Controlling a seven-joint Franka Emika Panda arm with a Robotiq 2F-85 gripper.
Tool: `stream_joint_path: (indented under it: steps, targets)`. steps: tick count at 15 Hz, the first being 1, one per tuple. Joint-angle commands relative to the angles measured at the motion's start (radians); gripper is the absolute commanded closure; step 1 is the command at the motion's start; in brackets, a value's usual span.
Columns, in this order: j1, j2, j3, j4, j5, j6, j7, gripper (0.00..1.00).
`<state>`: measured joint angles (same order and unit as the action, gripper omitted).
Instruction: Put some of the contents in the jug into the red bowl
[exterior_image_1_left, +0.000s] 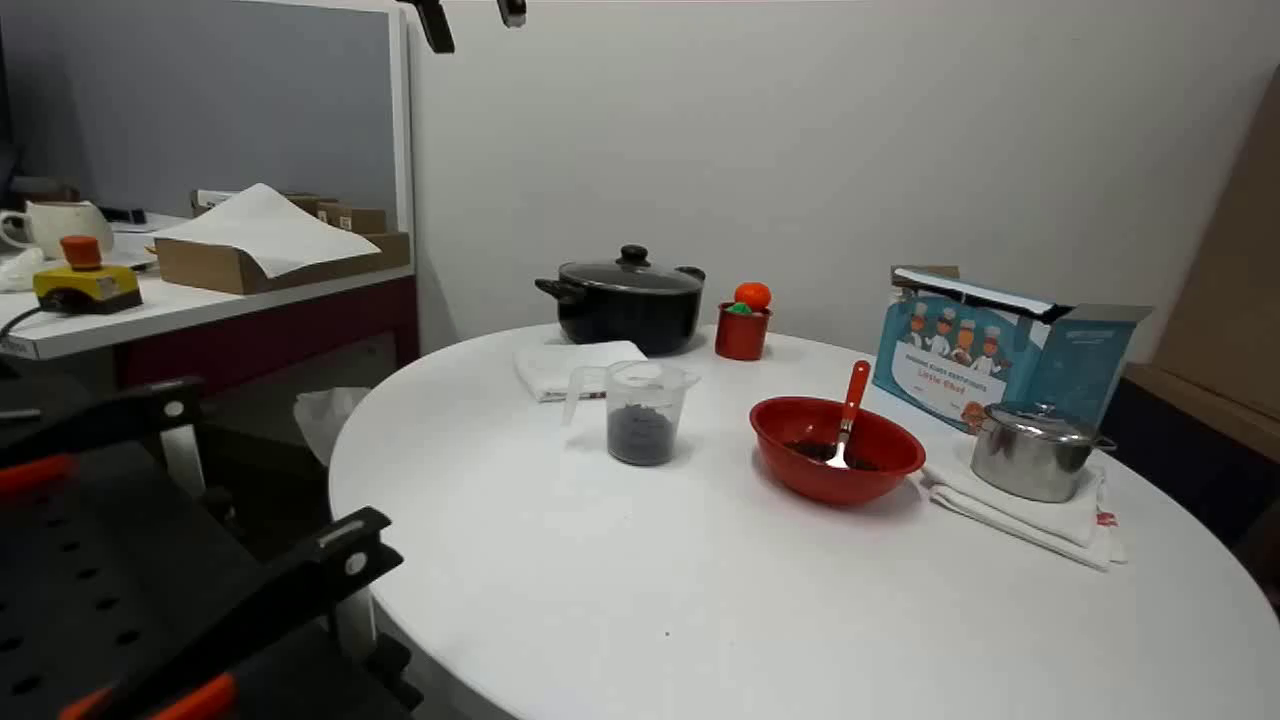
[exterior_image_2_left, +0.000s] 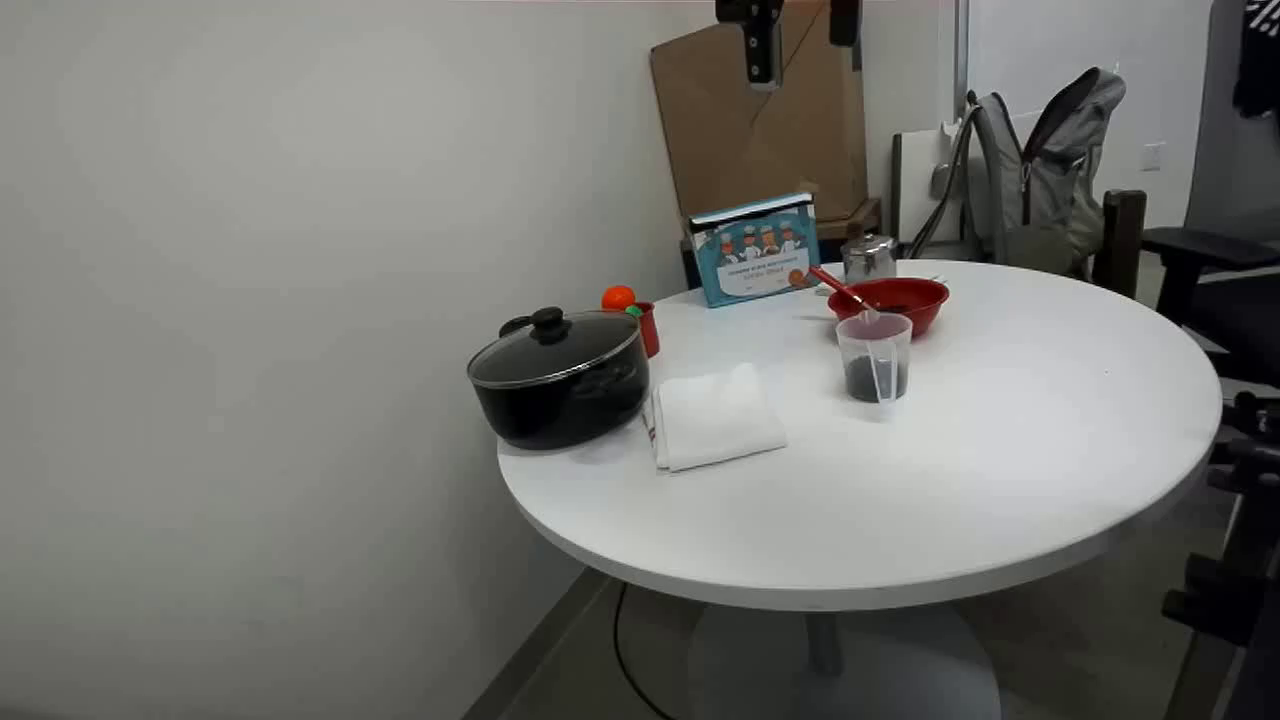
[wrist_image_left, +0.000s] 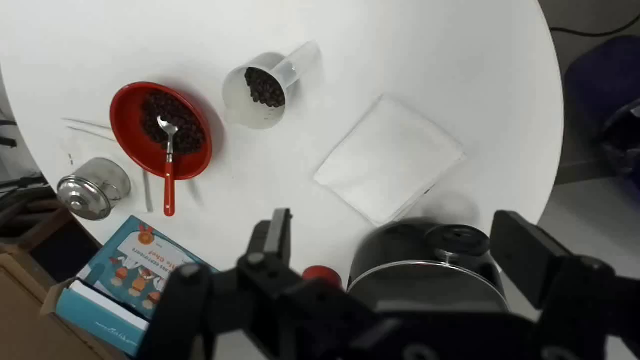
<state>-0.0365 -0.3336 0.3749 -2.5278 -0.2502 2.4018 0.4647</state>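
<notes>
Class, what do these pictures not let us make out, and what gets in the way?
Contents, exact count: wrist view, pieces overlap and the rim of the jug hides some.
Black pot, inside: all views, covered by its dark lid.
Red cup, most of it: wrist view, behind the hand.
Arm above the hand: both exterior views, cut off by the top edge.

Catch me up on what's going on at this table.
The job is moving some of the dark contents of the clear jug into the red bowl. Nothing is being handled right now: the robot's end effector hangs open above the table. The jug stands upright, apart from the bowl. The bowl holds dark pieces too, with a red-handled spoon resting in it.
</notes>
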Motion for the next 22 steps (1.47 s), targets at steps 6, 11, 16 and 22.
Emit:
stream_joint_path:
  steps: [6, 11, 16, 22]
  targets:
    - [0.033, 0.003, -0.033, 0.002, -0.014, -0.005, 0.009, 0.0]
    - [0.008, 0.01, -0.013, 0.009, -0.064, -0.021, 0.117, 0.0]
    - [-0.01, 0.041, -0.014, 0.011, -0.117, -0.014, 0.275, 0.0]
    - [-0.03, 0.117, -0.084, 0.01, -0.113, 0.052, 0.485, 0.0]
